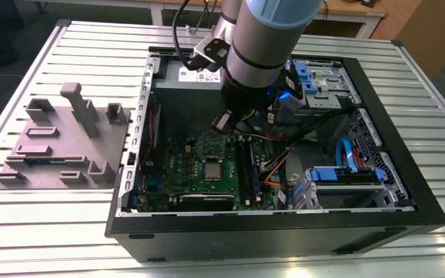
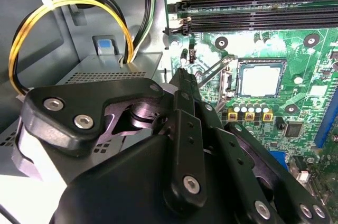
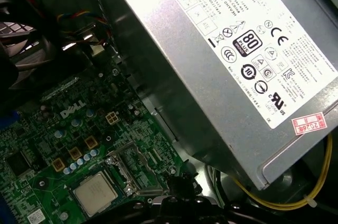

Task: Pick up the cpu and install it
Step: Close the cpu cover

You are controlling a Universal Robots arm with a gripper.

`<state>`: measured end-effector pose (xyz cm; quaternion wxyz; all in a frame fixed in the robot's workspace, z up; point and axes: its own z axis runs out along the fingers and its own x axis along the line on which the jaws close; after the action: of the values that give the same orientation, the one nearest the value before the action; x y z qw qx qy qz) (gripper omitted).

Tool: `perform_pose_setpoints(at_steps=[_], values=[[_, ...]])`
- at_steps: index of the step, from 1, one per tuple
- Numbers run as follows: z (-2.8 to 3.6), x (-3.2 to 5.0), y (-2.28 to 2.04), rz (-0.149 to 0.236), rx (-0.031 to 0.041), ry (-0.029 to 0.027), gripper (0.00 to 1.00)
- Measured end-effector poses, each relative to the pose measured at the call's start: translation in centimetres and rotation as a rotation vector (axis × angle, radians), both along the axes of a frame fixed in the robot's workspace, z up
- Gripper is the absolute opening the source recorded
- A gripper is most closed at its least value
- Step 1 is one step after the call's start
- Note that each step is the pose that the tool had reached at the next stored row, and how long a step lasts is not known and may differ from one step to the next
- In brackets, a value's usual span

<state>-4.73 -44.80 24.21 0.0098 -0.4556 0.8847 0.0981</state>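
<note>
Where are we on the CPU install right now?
The cpu already sits square in its socket on the motherboard, seen in both wrist views. The gripper is above the board beside the socket, carrying nothing visible. The socket's metal frame appears open, hinged clear of the chip, so latching seems to be left.

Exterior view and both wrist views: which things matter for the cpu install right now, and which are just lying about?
Part of the job:
- cpu, seated in the motherboard socket
- gripper, above the board beside the socket

Just lying about:
- power supply
- yellow cable loop
- grey fixture tray outside the case
- blue drive cage
</note>
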Motion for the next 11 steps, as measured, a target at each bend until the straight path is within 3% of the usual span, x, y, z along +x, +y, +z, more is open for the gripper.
perform_pose_setpoints(at_steps=[11], values=[[0.12,0.0,-0.01,0.008,0.0003,0.0,0.11]])
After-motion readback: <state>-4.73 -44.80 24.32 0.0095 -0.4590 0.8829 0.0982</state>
